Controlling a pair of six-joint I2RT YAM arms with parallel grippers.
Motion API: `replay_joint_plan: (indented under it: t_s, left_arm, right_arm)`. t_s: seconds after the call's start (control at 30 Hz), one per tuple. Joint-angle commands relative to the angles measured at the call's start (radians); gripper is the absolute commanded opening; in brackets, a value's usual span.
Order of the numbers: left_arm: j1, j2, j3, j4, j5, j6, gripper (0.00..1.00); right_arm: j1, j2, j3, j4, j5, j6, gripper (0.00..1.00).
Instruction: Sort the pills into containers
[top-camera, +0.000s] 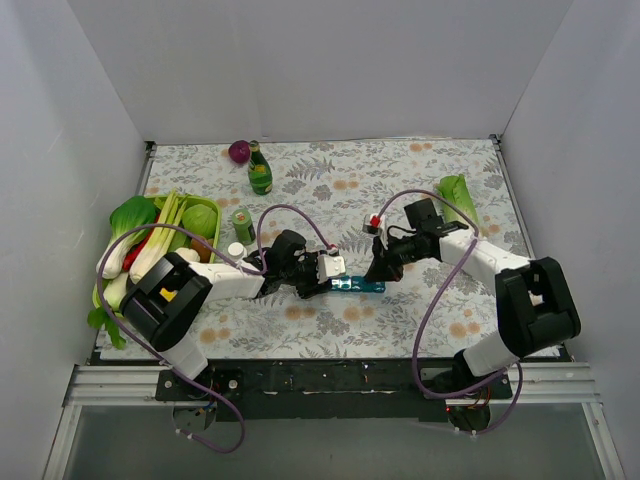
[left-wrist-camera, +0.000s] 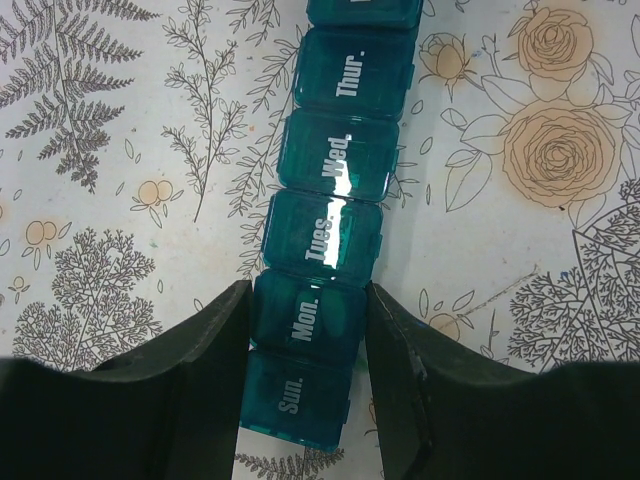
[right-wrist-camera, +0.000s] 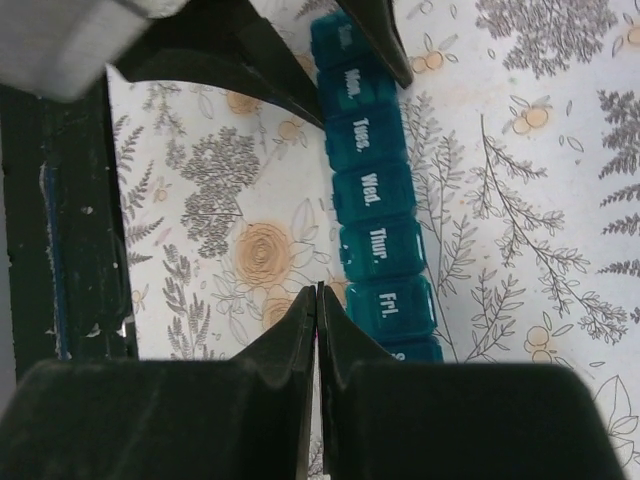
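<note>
The teal-blue pill organiser (top-camera: 360, 285) lies on the flowered cloth between my two arms, with all lids down. In the left wrist view its day-labelled compartments (left-wrist-camera: 335, 200) run away from me. My left gripper (left-wrist-camera: 308, 300) straddles the Sun./Mon. end and both fingers press its sides. In the right wrist view the strip (right-wrist-camera: 375, 215) lies just right of my right gripper (right-wrist-camera: 317, 290). That gripper is shut beside the Fri. compartment, its pads together. A faint pink speck shows in the slit and I cannot tell what it is. No loose pills are in view.
A dark green bottle with a yellow label (top-camera: 260, 170) and a purple ball (top-camera: 239, 151) stand at the back. A green tray (top-camera: 207, 206) with vegetables, a small green can (top-camera: 243, 224) and a white cap (top-camera: 236, 250) are on the left. A leafy green (top-camera: 458, 197) lies on the right.
</note>
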Motion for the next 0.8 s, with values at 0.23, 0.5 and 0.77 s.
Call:
replay_joint_plan:
  t_s: [0.23, 0.5, 0.77]
  left_arm:
    - [-0.018, -0.017, -0.002, -0.087, -0.04, -0.047, 0.15]
    - [-0.021, -0.017, -0.002, -0.095, -0.065, -0.047, 0.13]
    - [-0.024, -0.013, 0.001, -0.095, -0.073, -0.053, 0.13]
  right_arm:
    - [-0.005, 0.289, 0.045, 0.044, 0.265, 0.144, 0.04]
    - [-0.015, 0.142, 0.103, -0.018, 0.091, 0.069, 0.05]
    - [-0.008, 0.074, 0.118, -0.036, -0.016, 0.041, 0.06]
